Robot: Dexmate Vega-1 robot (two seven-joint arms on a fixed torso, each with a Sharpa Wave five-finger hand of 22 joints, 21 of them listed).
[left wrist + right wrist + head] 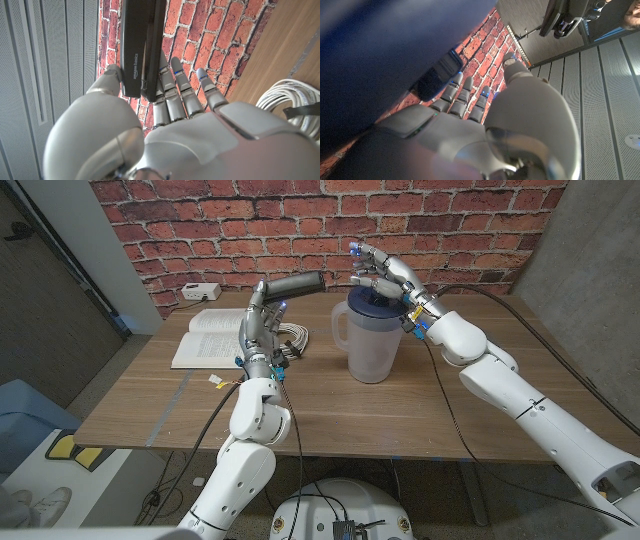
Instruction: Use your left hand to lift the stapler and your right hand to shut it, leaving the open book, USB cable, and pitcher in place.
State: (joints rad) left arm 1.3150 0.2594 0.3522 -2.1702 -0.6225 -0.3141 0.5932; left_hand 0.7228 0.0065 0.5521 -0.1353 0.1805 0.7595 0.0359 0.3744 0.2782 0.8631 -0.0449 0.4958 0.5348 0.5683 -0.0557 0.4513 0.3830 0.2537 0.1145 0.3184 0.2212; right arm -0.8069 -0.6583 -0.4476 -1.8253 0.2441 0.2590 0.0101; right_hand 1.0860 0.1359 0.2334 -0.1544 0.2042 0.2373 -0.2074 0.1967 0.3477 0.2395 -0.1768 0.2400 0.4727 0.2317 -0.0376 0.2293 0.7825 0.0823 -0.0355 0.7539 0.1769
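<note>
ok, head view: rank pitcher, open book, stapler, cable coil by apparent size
1. pitcher
2. open book, close to the pitcher in area, so the top two are unsure
3. stapler, held up by the left hand
4. cable coil, partly hidden

The stapler (292, 284), a dark, long-bodied model, was raised clear of the table, lying roughly level with its far end pointing toward three o'clock. The left hand (262, 313) gripped its near end from below. In the left wrist view the stapler (141, 47) showed white lettering on its side, its two long halves lying close together with a narrow seam between them.
</note>
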